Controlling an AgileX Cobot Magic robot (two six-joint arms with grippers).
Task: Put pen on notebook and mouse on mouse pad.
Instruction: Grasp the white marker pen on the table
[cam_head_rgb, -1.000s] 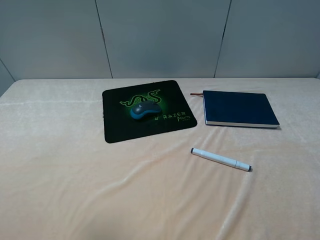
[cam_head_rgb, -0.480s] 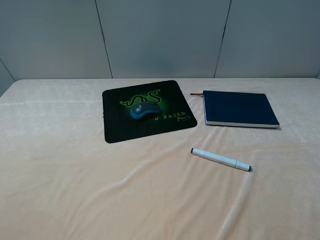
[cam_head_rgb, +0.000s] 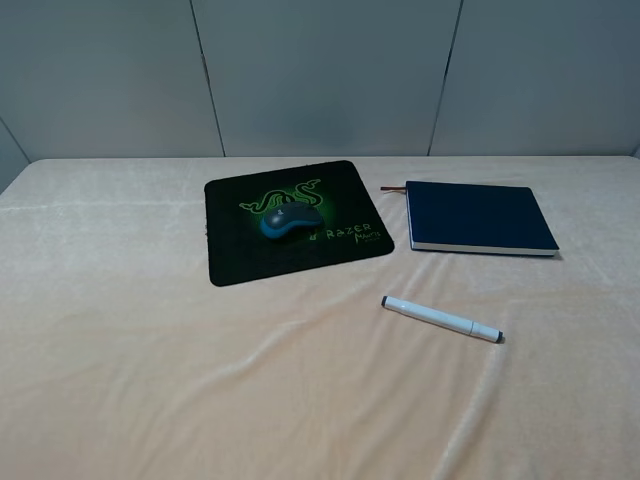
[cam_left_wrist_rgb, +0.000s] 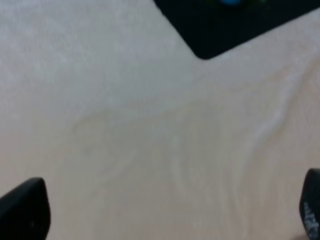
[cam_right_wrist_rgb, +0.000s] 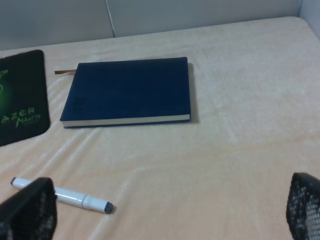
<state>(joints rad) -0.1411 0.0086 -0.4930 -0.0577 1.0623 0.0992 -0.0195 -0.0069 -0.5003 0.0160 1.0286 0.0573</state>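
The mouse (cam_head_rgb: 290, 221), dark grey with teal sides, rests on the black mouse pad (cam_head_rgb: 296, 221) with its green logo. To the right lies the closed navy notebook (cam_head_rgb: 479, 217), also seen from the right wrist as the notebook (cam_right_wrist_rgb: 131, 90). The white pen (cam_head_rgb: 441, 319) lies on the cloth in front of the notebook, apart from it; the pen (cam_right_wrist_rgb: 67, 195) shows near one right fingertip (cam_right_wrist_rgb: 27, 210). My right gripper (cam_right_wrist_rgb: 165, 210) is open and empty. My left gripper (cam_left_wrist_rgb: 165, 210) is open over bare cloth, with a corner of the mouse pad (cam_left_wrist_rgb: 235, 25) beyond it.
A peach cloth (cam_head_rgb: 150, 350) with soft wrinkles covers the whole table. A grey panelled wall (cam_head_rgb: 320, 70) stands behind the far edge. Neither arm shows in the high view.
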